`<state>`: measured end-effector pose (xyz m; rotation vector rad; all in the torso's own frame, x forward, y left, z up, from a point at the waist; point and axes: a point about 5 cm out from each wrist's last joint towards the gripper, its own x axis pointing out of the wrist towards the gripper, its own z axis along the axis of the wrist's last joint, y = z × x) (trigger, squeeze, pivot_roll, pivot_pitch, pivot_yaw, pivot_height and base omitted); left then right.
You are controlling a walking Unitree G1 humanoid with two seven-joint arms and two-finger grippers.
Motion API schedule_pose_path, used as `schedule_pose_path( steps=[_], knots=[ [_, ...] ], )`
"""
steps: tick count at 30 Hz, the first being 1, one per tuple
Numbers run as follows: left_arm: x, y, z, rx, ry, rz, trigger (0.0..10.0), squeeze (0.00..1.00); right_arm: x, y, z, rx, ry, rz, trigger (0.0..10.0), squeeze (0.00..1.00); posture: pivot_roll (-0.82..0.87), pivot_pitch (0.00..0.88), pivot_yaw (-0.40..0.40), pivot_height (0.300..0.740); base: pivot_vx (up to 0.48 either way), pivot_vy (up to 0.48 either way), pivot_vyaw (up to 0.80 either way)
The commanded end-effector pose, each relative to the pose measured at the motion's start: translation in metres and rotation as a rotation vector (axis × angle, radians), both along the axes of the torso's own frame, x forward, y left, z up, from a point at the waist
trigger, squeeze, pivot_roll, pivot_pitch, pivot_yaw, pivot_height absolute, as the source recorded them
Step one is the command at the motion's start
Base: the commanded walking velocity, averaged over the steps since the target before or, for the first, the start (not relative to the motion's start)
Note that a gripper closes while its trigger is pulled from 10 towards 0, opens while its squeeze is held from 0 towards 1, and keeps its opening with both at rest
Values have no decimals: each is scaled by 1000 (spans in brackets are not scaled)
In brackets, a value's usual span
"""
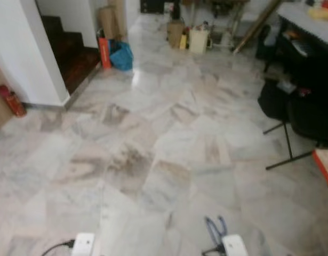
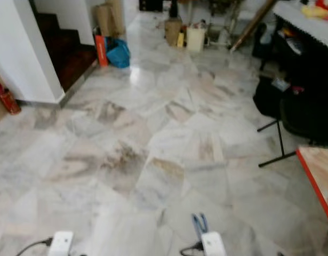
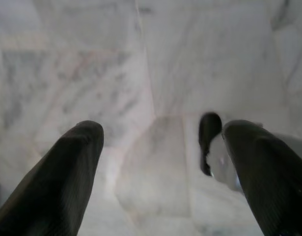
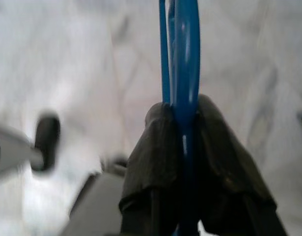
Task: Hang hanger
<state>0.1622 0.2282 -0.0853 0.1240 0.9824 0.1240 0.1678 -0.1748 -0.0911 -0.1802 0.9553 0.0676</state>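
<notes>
A blue plastic hanger (image 4: 182, 59) is clamped between the two black fingers of my right gripper (image 4: 182, 142), which is shut on it. In the left eye view the blue hanger (image 1: 215, 228) pokes up at the bottom edge just above my right wrist (image 1: 234, 245). My left gripper (image 3: 160, 162) is open, its fingers (image 3: 67, 177) spread wide over the marble floor with nothing between them. My left wrist (image 1: 82, 244) sits low at the bottom left.
A marble floor (image 1: 153, 138) stretches ahead. A dark staircase (image 1: 68, 50) and a white wall lie to the left, with a red extinguisher (image 1: 11, 100). An orange item and blue bag (image 1: 121, 55) stand further on. A black stand with dark bags (image 1: 292, 106) is on the right, an orange-edged table (image 2: 318, 181) nearer.
</notes>
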Motion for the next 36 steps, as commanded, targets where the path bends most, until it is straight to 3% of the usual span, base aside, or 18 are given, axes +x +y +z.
schedule_pose_path(
  steps=[1,28,36],
  knots=[
    [4,-7,0,-11,-2,-11,10000,0,-10,-13,-3,-23,28,-42,10000,0,0,0,-24,740,431,0,0],
    [5,-11,-1,-10,8,-46,10000,0,-4,-14,0,-36,11,-51,10000,0,-1,0,-20,740,429,0,0],
    [5,-13,-1,-18,17,-59,10000,0,-5,-13,-1,-43,30,-42,10000,0,8,0,-24,740,68,0,-295]
  ],
)
